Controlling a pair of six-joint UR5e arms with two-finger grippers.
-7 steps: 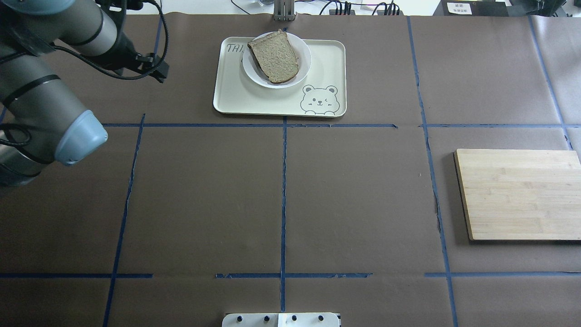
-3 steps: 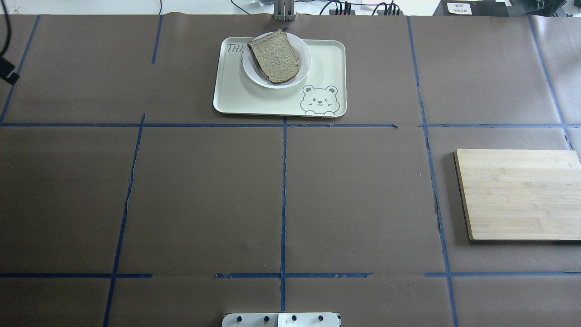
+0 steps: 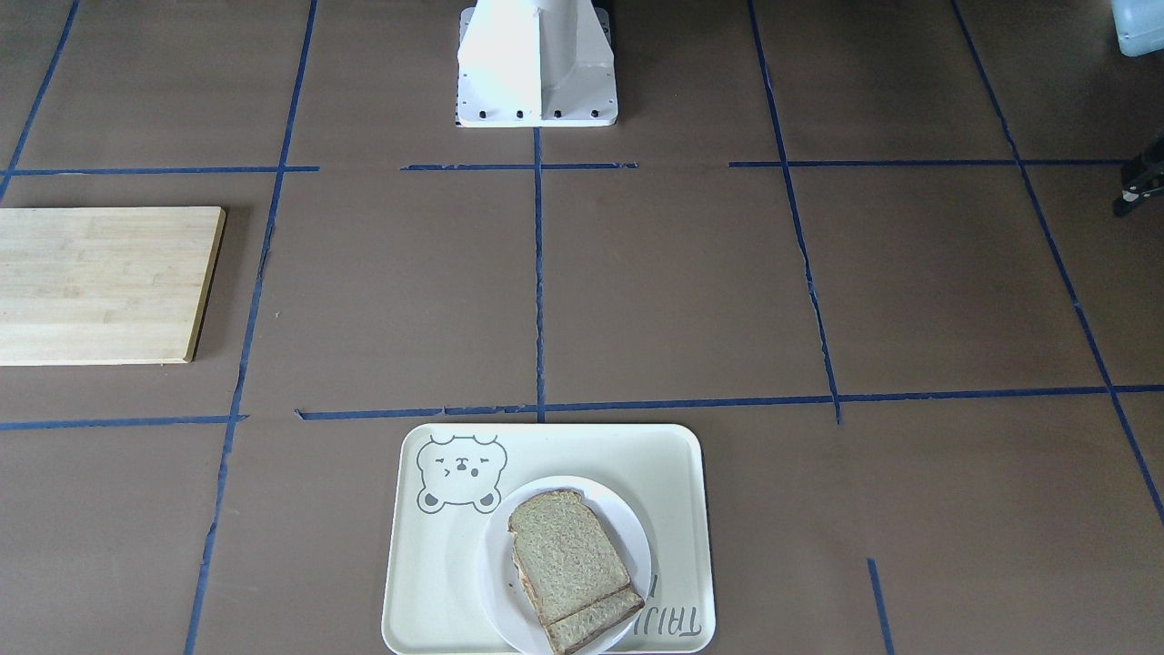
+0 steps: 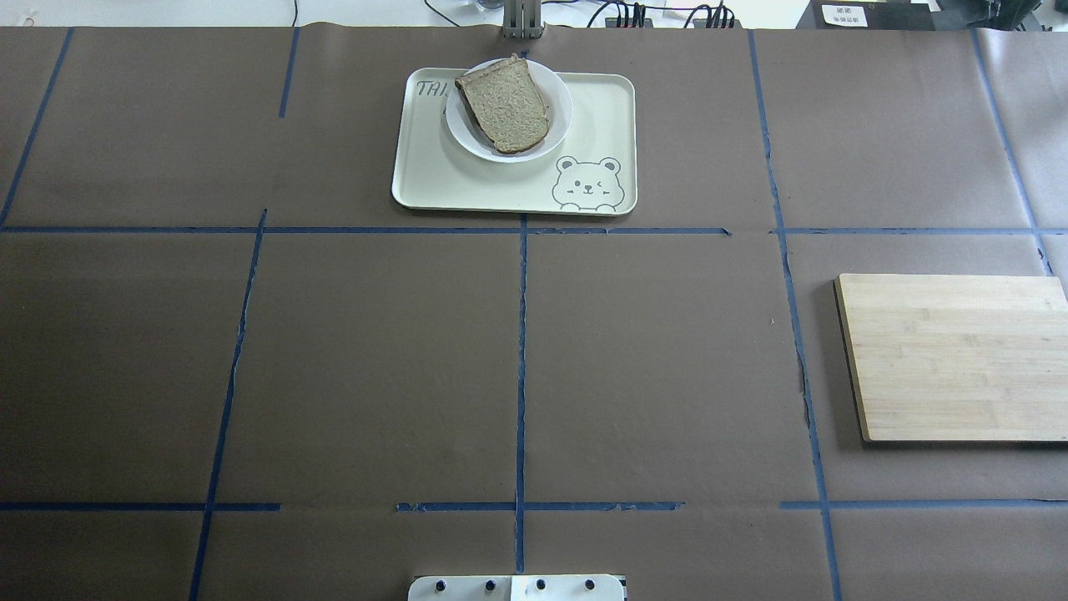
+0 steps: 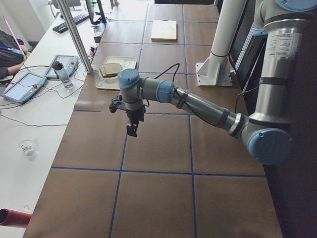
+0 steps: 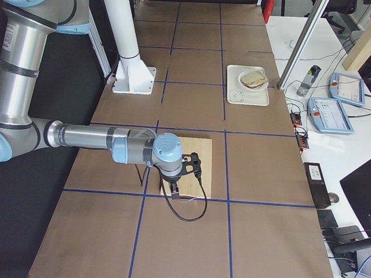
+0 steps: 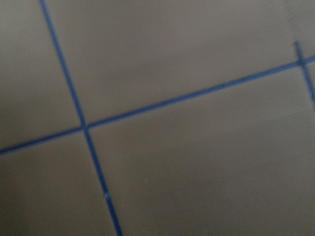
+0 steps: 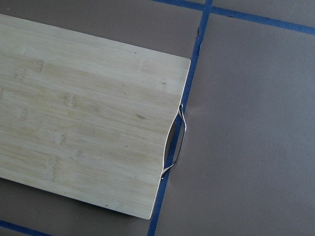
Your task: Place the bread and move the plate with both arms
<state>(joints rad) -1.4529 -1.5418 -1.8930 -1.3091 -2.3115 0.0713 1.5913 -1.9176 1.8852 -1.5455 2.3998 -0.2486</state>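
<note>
Left arm (image 5: 198, 101) has cleared the overhead view since a second ago. Bread (image 4: 505, 102) lies unmoved on plate (image 4: 561, 113), plate on bear tray (image 4: 501, 188) at table's (image 4: 375, 351) far edge. Wooden board (image 4: 959, 359) well apart, under right gripper (image 6: 175, 190). Left gripper (image 5: 132, 128) hangs over blue-taped table. Left gripper: wide open. Right gripper's opening: cannot tell.

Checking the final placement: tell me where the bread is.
Overhead view: the bread lies on the white plate, on the bear tray, at the table's far middle.

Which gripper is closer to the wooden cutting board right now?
Right. The right gripper hangs over an edge of the cutting board; the left gripper is over the table towards the opposite end, far from it.
</note>
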